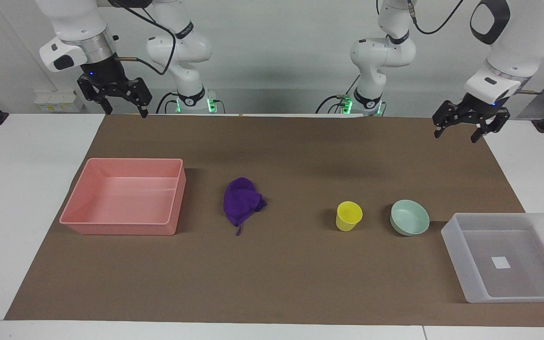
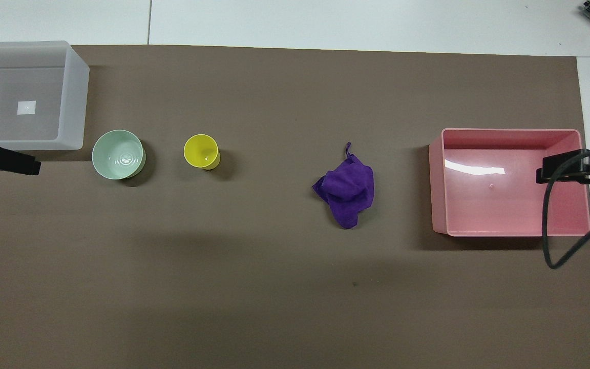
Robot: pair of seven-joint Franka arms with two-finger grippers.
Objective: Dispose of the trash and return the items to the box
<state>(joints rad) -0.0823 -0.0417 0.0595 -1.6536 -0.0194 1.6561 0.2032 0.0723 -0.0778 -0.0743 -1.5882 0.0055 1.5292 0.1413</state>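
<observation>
1. Facing view, grippers. The left gripper (image 1: 470, 131) hangs in the air over the brown mat's (image 1: 272, 283) edge at the left arm's end of the table, fingers spread apart and holding nothing. The right gripper (image 1: 122, 105) hangs over the mat's edge nearest the robots at the right arm's end, fingers likewise apart and empty. Both are well apart from every item below.
2. Facing view, trash. The purple cloth wad (image 1: 242, 202) lies on the mat near the table's middle, between the pink tray (image 1: 80, 208) and the yellow cup (image 1: 348, 216). Soft, crumpled, deep purple; a thin thread trails from its end farthest from the robots. Its long axis runs roughly nearer-to-farther.
3. Facing view, items. The yellow cup stands upright, mouth up. The mint-green bowl (image 1: 409, 217) sits just beside it, toward the left arm's end, mouth up, apart from the cup.
4. Facing view, box. The translucent bin (image 1: 454, 241) lies at the left arm's end, beside the bowl and slightly farther from the robots, a white label (image 1: 500, 262) on its floor.
5. Overhead view. In a row: bin (image 2: 75, 97), bowl (image 2: 119, 154), cup (image 2: 202, 151), cloth wad (image 2: 347, 188), tray (image 2: 510, 233). The wad's thread points away from the robots. Only the left gripper's tip (image 2: 5, 160) shows, over the mat beside the bin; the right gripper (image 2: 576, 169) is over the tray.
</observation>
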